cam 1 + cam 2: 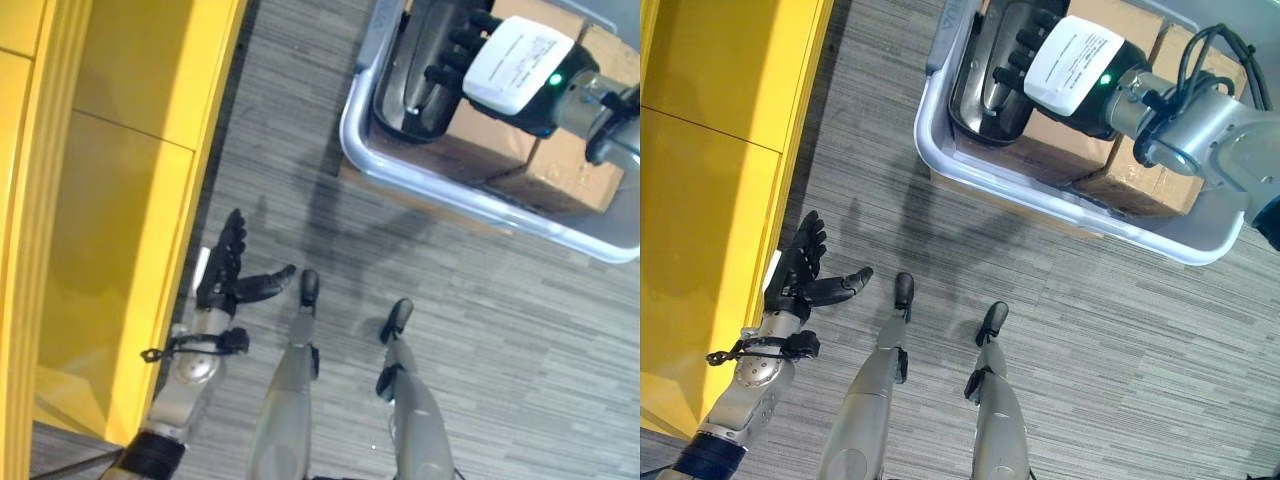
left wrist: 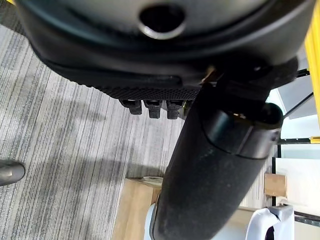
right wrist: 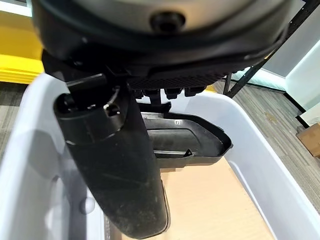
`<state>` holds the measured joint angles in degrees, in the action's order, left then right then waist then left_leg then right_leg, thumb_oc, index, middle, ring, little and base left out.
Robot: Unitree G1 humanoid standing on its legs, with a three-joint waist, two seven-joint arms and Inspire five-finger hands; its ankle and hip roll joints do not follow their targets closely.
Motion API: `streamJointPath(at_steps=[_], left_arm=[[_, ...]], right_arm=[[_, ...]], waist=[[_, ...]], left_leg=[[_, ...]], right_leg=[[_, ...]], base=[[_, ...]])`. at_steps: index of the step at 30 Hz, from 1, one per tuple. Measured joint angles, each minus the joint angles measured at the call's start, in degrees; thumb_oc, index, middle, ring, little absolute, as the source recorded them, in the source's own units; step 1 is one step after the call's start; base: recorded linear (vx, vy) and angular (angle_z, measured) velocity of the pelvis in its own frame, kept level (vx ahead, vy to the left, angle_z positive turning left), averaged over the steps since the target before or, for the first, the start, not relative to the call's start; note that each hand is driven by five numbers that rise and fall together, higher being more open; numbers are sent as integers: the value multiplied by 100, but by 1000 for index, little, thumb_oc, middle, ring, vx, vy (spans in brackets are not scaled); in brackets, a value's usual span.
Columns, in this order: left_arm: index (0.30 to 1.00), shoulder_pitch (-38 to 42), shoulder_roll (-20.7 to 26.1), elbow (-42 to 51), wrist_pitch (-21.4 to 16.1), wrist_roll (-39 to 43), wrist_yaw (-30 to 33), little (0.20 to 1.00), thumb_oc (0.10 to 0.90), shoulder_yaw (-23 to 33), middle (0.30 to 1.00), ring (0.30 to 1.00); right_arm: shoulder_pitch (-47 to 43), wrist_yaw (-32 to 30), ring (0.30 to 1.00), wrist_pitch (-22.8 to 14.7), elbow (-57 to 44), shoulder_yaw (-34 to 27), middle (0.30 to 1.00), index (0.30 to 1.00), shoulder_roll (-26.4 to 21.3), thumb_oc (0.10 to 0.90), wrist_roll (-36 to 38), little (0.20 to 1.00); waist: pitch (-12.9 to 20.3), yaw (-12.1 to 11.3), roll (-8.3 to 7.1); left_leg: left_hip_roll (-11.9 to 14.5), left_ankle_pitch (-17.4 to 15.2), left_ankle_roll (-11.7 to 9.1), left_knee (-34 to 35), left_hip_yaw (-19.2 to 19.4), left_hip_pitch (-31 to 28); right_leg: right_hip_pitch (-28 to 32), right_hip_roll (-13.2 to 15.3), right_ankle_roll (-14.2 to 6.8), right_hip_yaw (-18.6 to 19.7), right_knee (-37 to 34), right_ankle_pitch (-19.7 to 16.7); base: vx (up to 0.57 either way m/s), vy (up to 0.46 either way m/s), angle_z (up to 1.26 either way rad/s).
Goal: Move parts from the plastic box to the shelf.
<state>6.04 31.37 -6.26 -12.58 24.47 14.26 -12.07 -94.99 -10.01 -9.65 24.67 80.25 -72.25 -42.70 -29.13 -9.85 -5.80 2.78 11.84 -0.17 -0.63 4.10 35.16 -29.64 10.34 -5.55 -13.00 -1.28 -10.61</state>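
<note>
Now my right hand (image 1: 1025, 45) reaching into the pale grey plastic box (image 1: 940, 150), fingers relaxed just over the black moulded plastic part (image 3: 187, 142) lying inside on brown cardboard (image 3: 210, 200), left hand (image 1: 228, 272) spread open beside the yellow shelf (image 1: 110, 200).

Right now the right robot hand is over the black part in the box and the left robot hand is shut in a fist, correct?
Not quite. The left robot hand is open, fingers straight, as the left eye view shows. The right robot hand is over the black part in the plastic box.
</note>
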Motion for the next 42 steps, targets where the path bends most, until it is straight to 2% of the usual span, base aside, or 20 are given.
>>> streamJointPath(at_steps=[6, 11, 16, 18, 21, 26, 27, 28, 31, 36, 39, 42], left_arm=[[1000, 9, 2, -1, -25, 2, 2, 1000, 900, 0, 1000, 1000], [1000, -17, 3, -8, -45, 2, 8, 1000, 900, 1, 1000, 1000], [1000, -8, 2, 19, -66, 3, 6, 1000, 900, -33, 1000, 1000], [1000, -18, 4, 37, -135, 7, 19, 1000, 900, -41, 1000, 1000], [1000, -21, 4, 54, -146, 6, 41, 1000, 900, -54, 1000, 1000], [1000, -5, 9, 177, -175, 6, 53, 1000, 900, -69, 1000, 1000], [1000, -1, 8, 177, -175, 6, 53, 1000, 900, -77, 1000, 1000], [1000, -6, 8, 177, -174, 7, 55, 1000, 900, -80, 1000, 1000], [1000, -9, 8, 178, -184, 6, 67, 1000, 900, -81, 1000, 1000], [1000, -17, -12, 179, -186, 5, 119, 1000, 900, -127, 1000, 1000], [1000, 5, -32, 176, -187, 7, 133, 1000, 900, -125, 1000, 1000], [1000, 88, -35, 172, -187, 6, 133, 1000, 900, -131, 1000, 1000]], right_arm=[[29, -124, 1000, 136, 626, -28, 1000, 1000, 111, 900, 6, 1000], [139, -219, 1000, 231, 1070, -61, 1000, 1000, 277, 900, 5, 1000], [256, -318, 1000, 314, 1578, -152, 1000, 1000, 472, 900, 3, 1000], [253, -468, 1000, 463, 1643, -424, 1000, 1000, 498, 900, 24, 1000], [181, -482, 1000, 484, 1644, -459, 1000, 1000, 501, 900, 24, 1000], [-27, -502, 1000, 624, 1653, -674, 1000, 1000, 551, 900, 15, 1000], [-54, -497, 327, 646, 1661, -680, 327, 327, 559, 420, 14, 327], [-55, -499, 300, 670, 1660, -680, 300, 300, 561, 400, 13, 300], [8, -537, 300, 761, 1903, -791, 300, 300, 729, 400, 5, 300], [-42, -734, 300, 796, 2101, -955, 300, 300, 861, 400, 22, 300], [-53, -748, 300, 807, 2102, -954, 300, 300, 893, 400, 47, 300], [63, -731, 300, 816, 2057, -922, 300, 300, 886, 400, 77, 300]], waist=[[-5, -126, 14], [-14, -151, 88], [-37, -203, 233], [-72, -260, 354], [-69, -221, 358], [-64, -111, 360], [-63, -109, 359], [-63, -113, 359], [-55, -117, 363], [-1, -161, 395], [52, -251, 493], [54, -293, 497]], left_leg=[[-41, 0, 1, 3, -18, 133], [-80, 1, 2, -3, -65, 342], [-106, 3, 3, -25, -148, 590], [-118, 4, 4, -106, -147, 840], [-118, 4, 5, -148, -154, 961], [-137, -5, -57, -315, -168, 1447], [-145, -8, -61, -326, -171, 1496], [-150, -9, -59, -325, -172, 1518], [-205, 2, -74, -340, -306, 1599], [-221, 24, -103, -358, -312, 1638], [-214, 93, -126, -398, -319, 1603], [-212, 135, -41, -398, -328, 1414]], right_leg=[[-125, 40, -26, -14, -18, 8], [-307, 78, -53, -59, -10, 24], [-527, 114, -85, -146, 79, 76], [-845, 157, -97, -126, 281, 133], [-1035, 181, -90, -107, 475, 205], [-1725, 270, -47, -7, 1094, 398], [-1814, 289, -38, 2, 1173, 430], [-1866, 299, -52, 13, 1221, 442], [-2012, 332, -41, 36, 1381, 466], [-2110, 337, -39, 117, 1438, 461], [-2019, 320, -30, 94, 1421, 449], [-1753, 311, -34, 26, 1317, 421]], base=[[5, 1, 2], [14, -11, 5], [2, 1, 6], [4, 3, -2], [0, 0, 0], [0, 0, 0], [0, 0, 0], [0, 0, 0], [-5, 12, 2], [-3, 2, -1], [0, 0, 0], [-24, -7, 4]])
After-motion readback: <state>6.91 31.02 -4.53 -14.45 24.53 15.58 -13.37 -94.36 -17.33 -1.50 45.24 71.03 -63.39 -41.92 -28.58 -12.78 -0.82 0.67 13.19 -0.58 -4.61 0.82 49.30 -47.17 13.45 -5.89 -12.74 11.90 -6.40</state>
